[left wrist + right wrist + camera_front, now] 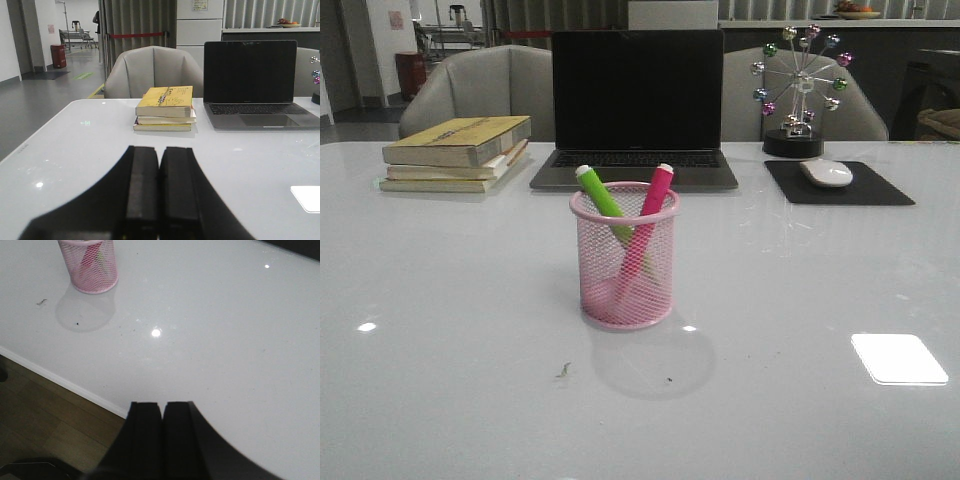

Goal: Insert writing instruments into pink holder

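The pink holder [624,258] stands upright mid-table. Inside it lean two markers, crossed: the green marker [601,193] with its whitish end up to the left, the magenta marker [655,191] with its whitish end up to the right. The right wrist view also shows the holder [90,265], cut off at the frame edge, with both markers inside. My left gripper [160,150] is shut and empty, well above the table, pointing at the books. My right gripper [162,404] is shut and empty at the table's near edge, far from the holder. Neither arm shows in the front view.
A stack of books [457,152] lies at the back left, an open laptop [636,105] behind the holder, a mouse [826,172] on a black pad [840,185] and a ferris-wheel ornament [798,90] at the back right. Grey chairs [480,88] stand beyond the table.
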